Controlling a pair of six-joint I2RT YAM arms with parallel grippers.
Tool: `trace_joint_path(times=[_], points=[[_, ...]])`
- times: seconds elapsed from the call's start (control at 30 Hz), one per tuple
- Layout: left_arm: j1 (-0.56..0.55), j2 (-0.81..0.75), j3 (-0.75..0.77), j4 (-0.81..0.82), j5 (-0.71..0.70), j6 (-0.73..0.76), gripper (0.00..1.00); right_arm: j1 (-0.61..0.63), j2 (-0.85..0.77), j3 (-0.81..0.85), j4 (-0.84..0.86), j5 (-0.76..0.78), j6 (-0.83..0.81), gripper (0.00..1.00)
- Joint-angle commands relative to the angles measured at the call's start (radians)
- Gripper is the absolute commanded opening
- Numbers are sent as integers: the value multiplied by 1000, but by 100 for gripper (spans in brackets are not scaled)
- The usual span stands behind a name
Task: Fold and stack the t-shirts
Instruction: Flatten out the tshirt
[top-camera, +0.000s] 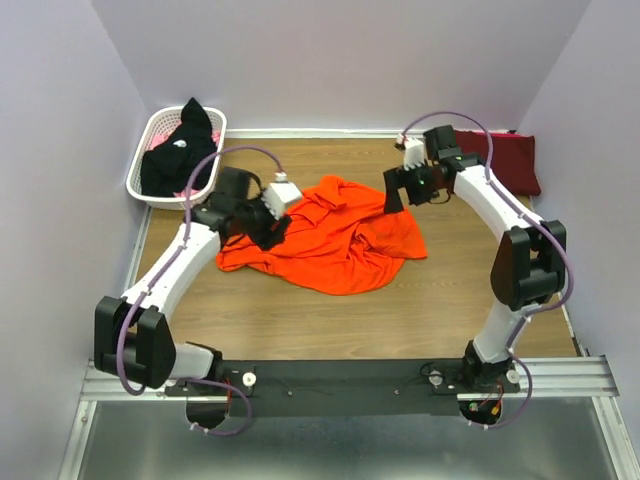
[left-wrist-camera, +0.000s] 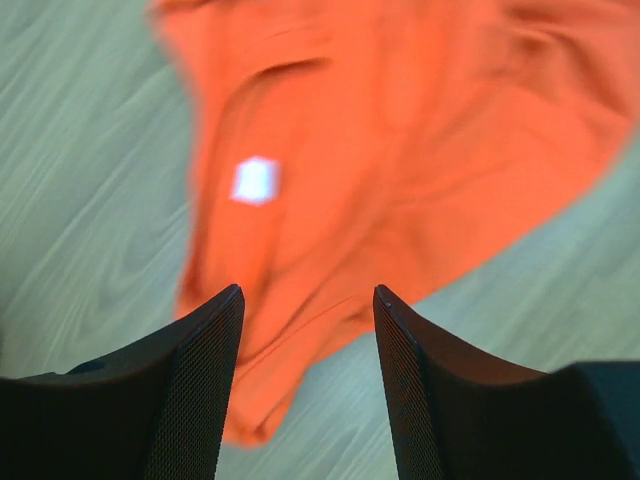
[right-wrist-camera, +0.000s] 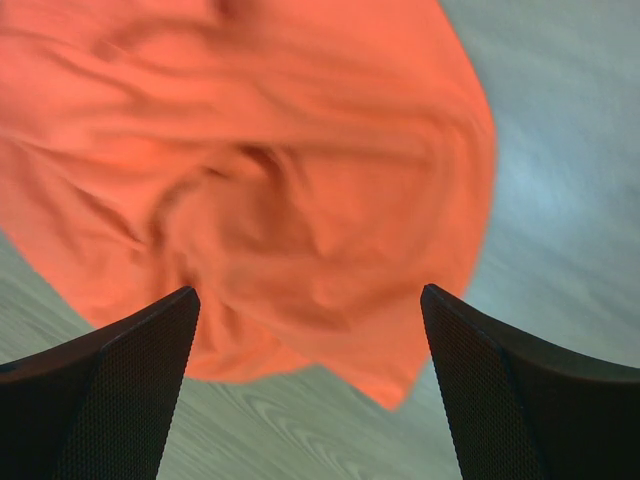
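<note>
The bright orange t-shirt (top-camera: 335, 238) lies crumpled in the middle of the table; it also shows in the left wrist view (left-wrist-camera: 400, 130) with a white label, and in the right wrist view (right-wrist-camera: 260, 170). My left gripper (top-camera: 268, 228) hovers open over the shirt's left edge (left-wrist-camera: 308, 292). My right gripper (top-camera: 395, 192) hovers open over the shirt's right edge (right-wrist-camera: 310, 295). Both are empty. The dark maroon t-shirt (top-camera: 508, 160) lies folded at the far right. The black t-shirt (top-camera: 180, 148) lies in the white basket (top-camera: 141, 170).
The basket stands at the far left corner against the wall. Purple walls close in the table on three sides. A metal rail (top-camera: 340, 375) with both arm bases runs along the near edge.
</note>
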Motion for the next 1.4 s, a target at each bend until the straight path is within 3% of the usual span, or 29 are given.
trace_joint_path(times=[0.0,0.2,0.33,0.63,0.77,0.83,0.93,0.97,1.07,1.13,1.17,1.37], points=[[-207,0,-54,-6,-29,112,62,-111,48,-93,-95,-12,-20,97],[-519,113,-52,71,-87,147,57,-180,97,-139,-112,6,-37,82],[-631,211,-17,114,-100,152,57,-191,130,-139,-118,9,-37,74],[-746,454,122,236,-106,77,57,-205,186,-162,-121,-30,-42,51],[-765,515,156,264,-141,69,57,-211,190,-157,-127,-38,-48,36],[-779,551,178,260,-147,75,54,-215,195,-151,-130,-38,-55,23],[-802,604,205,218,-163,100,41,-222,198,-133,-135,-29,-58,6],[-805,635,220,207,-169,110,30,-225,198,-124,-136,-27,-58,1],[-815,666,247,145,-137,124,14,-234,198,-110,-138,-24,-58,1],[-823,672,271,108,-105,149,10,-237,200,-96,-139,-23,-63,1],[-835,661,280,70,-63,164,2,-238,201,-91,-141,-18,-66,1],[-914,614,392,-36,13,215,0,-245,223,-32,-153,-6,-71,1]])
